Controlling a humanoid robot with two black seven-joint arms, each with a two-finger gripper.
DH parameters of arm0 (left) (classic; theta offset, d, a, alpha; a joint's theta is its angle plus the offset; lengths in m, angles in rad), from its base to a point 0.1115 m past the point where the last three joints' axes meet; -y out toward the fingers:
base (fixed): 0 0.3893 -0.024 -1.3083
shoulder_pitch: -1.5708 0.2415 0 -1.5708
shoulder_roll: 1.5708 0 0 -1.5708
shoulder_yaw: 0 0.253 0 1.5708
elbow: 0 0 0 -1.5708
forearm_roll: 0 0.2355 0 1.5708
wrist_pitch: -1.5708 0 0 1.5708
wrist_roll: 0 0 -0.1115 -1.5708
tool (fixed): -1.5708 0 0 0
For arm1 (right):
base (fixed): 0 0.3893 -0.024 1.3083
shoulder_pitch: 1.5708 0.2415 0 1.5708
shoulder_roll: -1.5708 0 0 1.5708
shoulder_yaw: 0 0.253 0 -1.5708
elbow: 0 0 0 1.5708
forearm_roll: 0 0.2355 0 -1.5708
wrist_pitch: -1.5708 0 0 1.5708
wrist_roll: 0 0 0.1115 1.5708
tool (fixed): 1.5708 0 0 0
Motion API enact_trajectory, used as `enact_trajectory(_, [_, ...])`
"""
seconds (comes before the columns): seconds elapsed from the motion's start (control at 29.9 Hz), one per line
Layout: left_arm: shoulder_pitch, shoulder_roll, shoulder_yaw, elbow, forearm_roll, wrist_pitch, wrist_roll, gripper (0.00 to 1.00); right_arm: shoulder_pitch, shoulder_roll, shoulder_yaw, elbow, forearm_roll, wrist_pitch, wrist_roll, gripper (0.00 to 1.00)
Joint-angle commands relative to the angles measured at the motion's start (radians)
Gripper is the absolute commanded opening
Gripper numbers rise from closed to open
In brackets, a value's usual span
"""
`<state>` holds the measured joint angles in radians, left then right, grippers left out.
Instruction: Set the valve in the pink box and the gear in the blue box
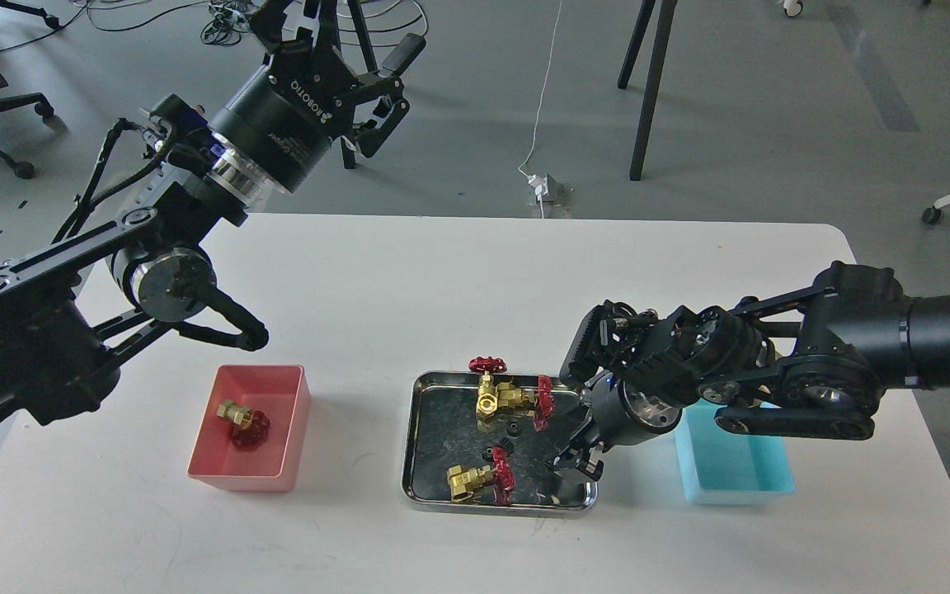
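on the left, the left gripper (376,78) is raised high beyond the far edge of the white table (376,272), its fingers spread and holding nothing. below it the pink box (215,466) holds one valve (242,421). at centre, the steel tray (411,429) carries three more valves (479,478) and small black gears (498,454). the right gripper (578,469) dips over the tray's right end, near its rim; whether its fingers are parted or pinched i cannot tell. just right of the tray sits the blue box (739,487), partly hidden under the right arm.
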<state>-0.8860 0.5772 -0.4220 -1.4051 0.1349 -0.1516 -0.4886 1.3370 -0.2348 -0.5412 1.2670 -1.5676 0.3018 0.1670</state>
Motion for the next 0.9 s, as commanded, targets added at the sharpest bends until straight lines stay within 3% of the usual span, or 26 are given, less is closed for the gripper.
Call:
enact_trajectory(0.0, [0.005,-0.002,0.0,0.0,0.0,-0.002,0.0,0.82,-0.002,0.032,-0.009,-0.014,0.003,-0.001,0.0,0.66])
enact_trajectory(0.87, [0.022,-0.02,-0.001,0.001,0.0,-0.003,0.0,0.83,-0.035,0.117,-0.08,-0.092,0.0,-0.001,-0.011,0.48])
